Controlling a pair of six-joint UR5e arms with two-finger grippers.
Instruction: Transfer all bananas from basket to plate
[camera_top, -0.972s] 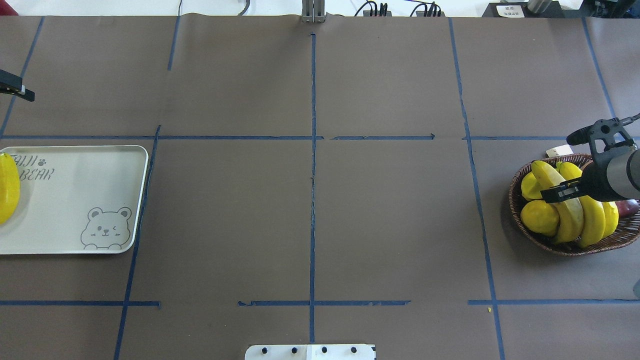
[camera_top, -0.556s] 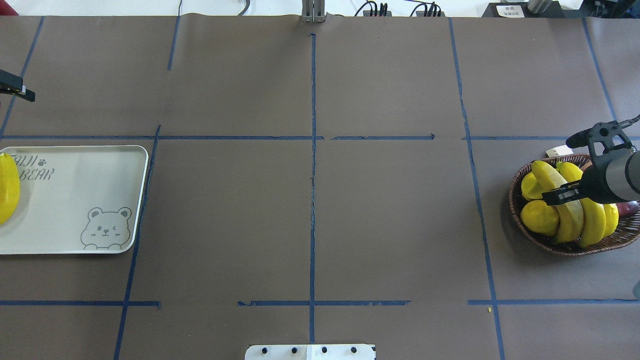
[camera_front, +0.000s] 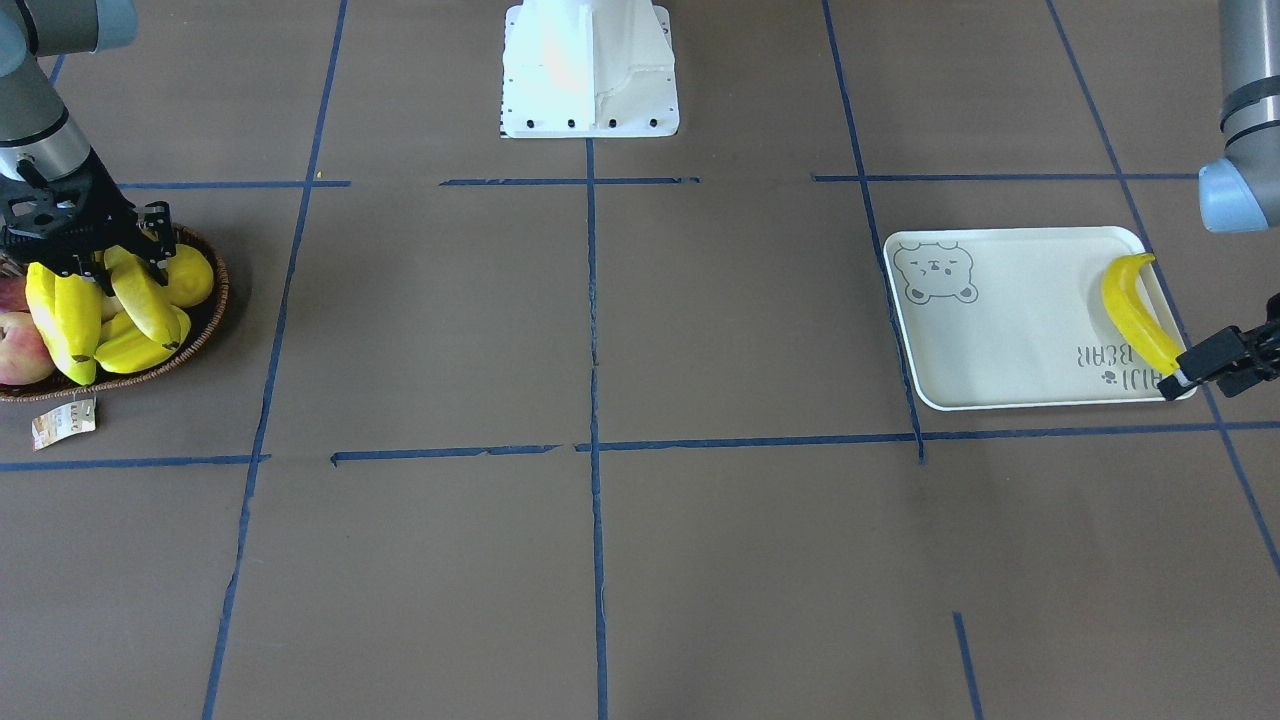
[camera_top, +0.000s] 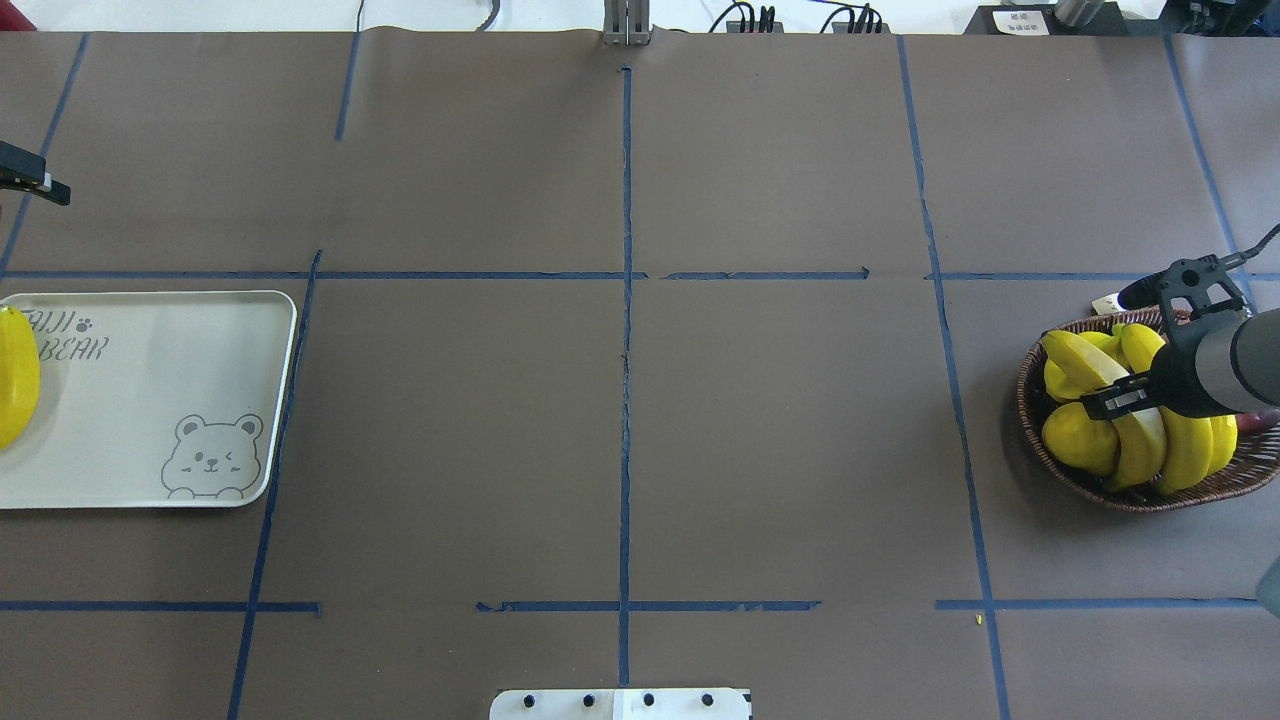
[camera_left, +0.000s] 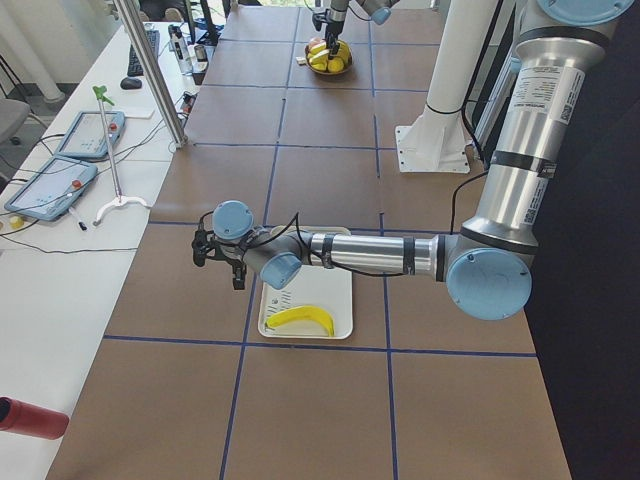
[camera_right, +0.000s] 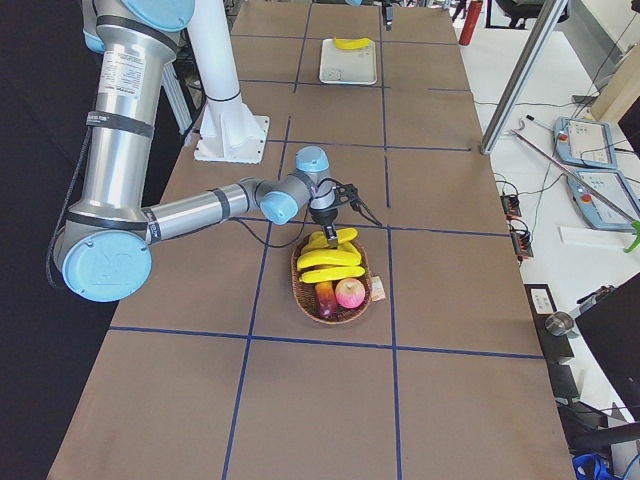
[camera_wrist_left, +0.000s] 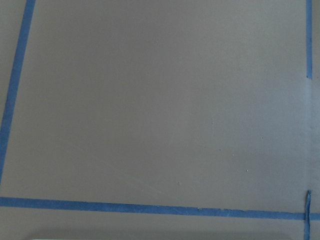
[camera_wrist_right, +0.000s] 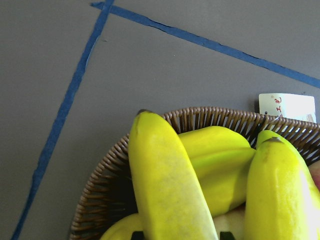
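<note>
- Wicker, brown and shallow: the basket (camera_top: 1095, 487) sits at the counter's right edge, with three bananas piled in it beside a round yellow fruit (camera_top: 1078, 440).
- The right gripper (camera_top: 1112, 398) is down over the pile, its jaws set across the middle of the top banana (camera_top: 1140, 440). In the wrist view the fruit fills the gap between them, but I judge it merely straddled, not yet clamped.
- One end of that banana juts over the rim, and the other lies against the two other bananas (camera_top: 1187, 447) (so the lift has not yet begun).
- The plate (camera_top: 150, 420) lies at the counter's left edge with a lone banana (camera_top: 15, 375) at its outer end. Most of the plate is bare.
- The left gripper (camera_front: 1190, 370) hangs just beside the plate's far outer corner. Whether it is spread or closed I cannot tell.
- What could go wrong:
  - The smooth, curved skin will be held at one narrow band, so the banana may swivel or slip on the long carry across the counter.
  - A quick pull could drag a neighbouring banana or the round fruit over the rim.
  - A set-down near the plate's outer corner could strike the left gripper or land on the lone banana.
</note>
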